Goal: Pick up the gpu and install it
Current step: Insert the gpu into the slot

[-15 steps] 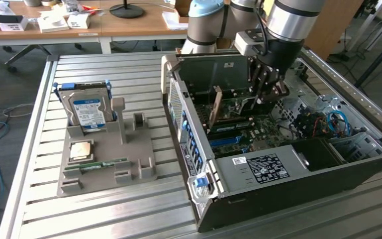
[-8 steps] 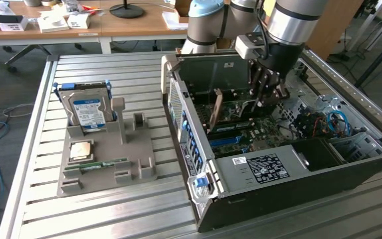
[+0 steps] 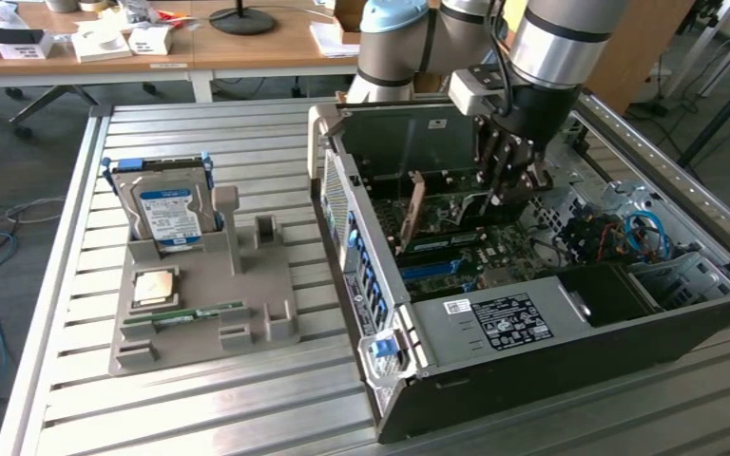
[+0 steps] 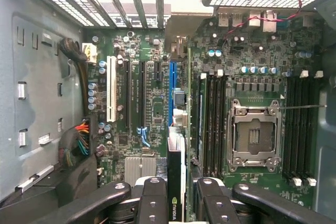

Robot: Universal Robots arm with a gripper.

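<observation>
A slatted metal table is shown in the exterior view, on which an open computer case is laid, with the gripper positioned inside it. In the wrist view, the gpu is gripped edge-on between the jaws, in line with the blue slot of the motherboard.

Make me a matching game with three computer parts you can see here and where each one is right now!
Things:
1. gpu
2. hard drive
3. memory stick

Places:
A. lying on the gray holder
B. clamped in the pincer over the motherboard
C. standing upright in the gray holder

Right pairs: 1-B, 2-C, 3-A
</observation>
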